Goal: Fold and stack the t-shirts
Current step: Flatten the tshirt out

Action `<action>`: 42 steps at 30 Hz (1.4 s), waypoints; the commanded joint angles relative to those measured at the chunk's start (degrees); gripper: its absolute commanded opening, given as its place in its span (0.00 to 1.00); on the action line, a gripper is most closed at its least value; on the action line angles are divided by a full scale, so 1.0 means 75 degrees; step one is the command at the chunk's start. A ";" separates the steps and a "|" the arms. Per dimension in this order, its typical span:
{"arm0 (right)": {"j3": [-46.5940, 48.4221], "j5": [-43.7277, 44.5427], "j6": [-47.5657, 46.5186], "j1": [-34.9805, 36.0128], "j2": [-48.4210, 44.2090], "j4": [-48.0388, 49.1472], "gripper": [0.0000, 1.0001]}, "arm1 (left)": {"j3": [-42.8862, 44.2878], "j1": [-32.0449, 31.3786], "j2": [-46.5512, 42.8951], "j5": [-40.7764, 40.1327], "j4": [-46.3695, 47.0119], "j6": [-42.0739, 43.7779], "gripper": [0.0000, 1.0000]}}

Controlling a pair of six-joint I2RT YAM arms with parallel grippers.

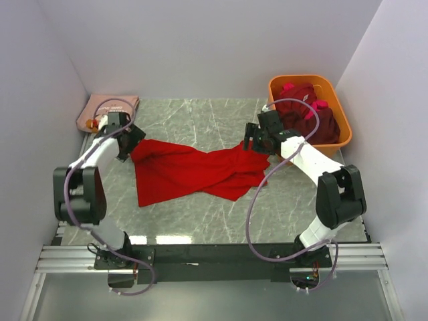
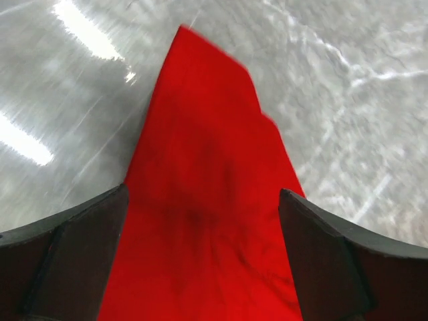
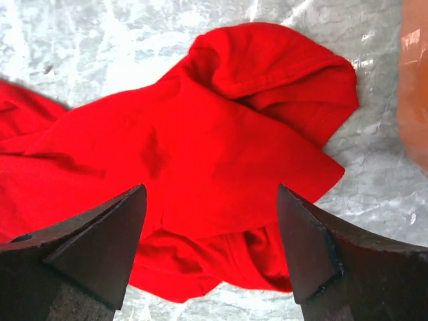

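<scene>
A bright red t-shirt (image 1: 190,172) lies rumpled across the marble table, stretched from left to right. My left gripper (image 1: 130,144) hovers open over its left end; the left wrist view shows the red cloth (image 2: 207,200) running between and below the wide-apart fingers (image 2: 73,247). My right gripper (image 1: 257,142) stands open over the shirt's bunched right end (image 3: 267,87), nothing pinched between its fingers (image 3: 100,241). Dark maroon t-shirts with pink trim (image 1: 309,115) fill the orange tub. A dusty-pink t-shirt (image 1: 100,110) lies folded at the back left corner.
The orange plastic tub (image 1: 341,137) stands at the back right, close behind my right arm; its wall (image 3: 414,87) shows at the right of the right wrist view. White walls enclose the table on three sides. Bare marble (image 1: 200,117) lies behind the red shirt.
</scene>
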 commanded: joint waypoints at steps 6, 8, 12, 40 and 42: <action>-0.1065 0.1089 0.0562 0.0086 -0.1077 -0.0147 0.84 | -0.2557 -0.0024 -0.2923 0.0182 -0.0522 -0.0752 0.99; -0.1382 0.1171 0.0727 0.0097 -0.1253 -0.0054 0.84 | -0.3041 -0.0024 -0.3371 0.0252 -0.0710 -0.0893 0.99; -0.1862 0.1089 0.0914 0.0097 -0.1662 0.0261 0.84 | -0.4071 -0.0024 -0.4390 0.0275 -0.1155 -0.0999 0.99; -0.2109 0.1698 0.1324 0.0051 -0.1817 0.0310 0.83 | -0.4872 -0.0387 -0.4637 0.0793 -0.1413 -0.0870 0.01; -0.2062 0.1792 0.1395 0.0062 -0.1664 0.0216 0.82 | -0.4673 -0.0387 -0.5118 0.0454 -0.1542 -0.0940 0.01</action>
